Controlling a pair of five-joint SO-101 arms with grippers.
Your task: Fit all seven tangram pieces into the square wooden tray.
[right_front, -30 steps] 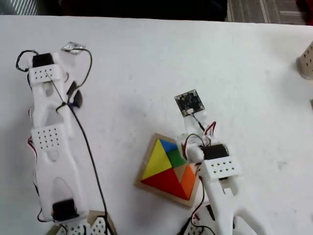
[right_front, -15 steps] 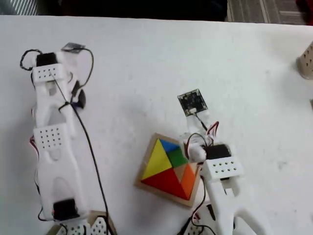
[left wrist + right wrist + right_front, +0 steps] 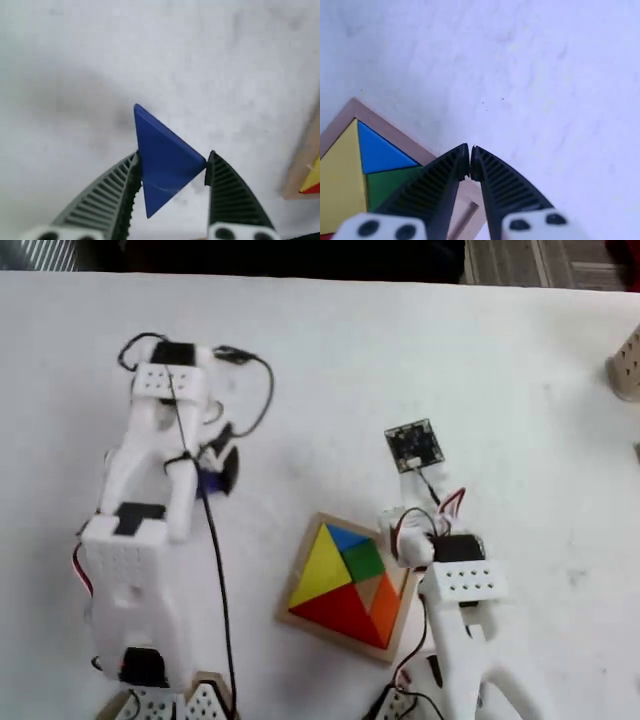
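Jaws of the left gripper (image 3: 172, 156) were pinched on one blue triangle (image 3: 155, 135). Right gripper's (image 3: 469, 150) were pressed together by one tray (image 3: 330, 632).

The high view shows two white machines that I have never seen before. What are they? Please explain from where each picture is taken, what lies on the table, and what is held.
They are two small robot arms, the left arm and the right arm, side by side at a white table. The high view comes from a fixed camera looking down. The other two pictures come from a camera on each arm's wrist, looking along its claw. On the table lies a square wooden tray holding coloured tangram pieces: yellow, blue, green, red and orange. The left claw grips a dark blue triangle, away from the tray. The right claw is shut on nothing, over the tray's edge.
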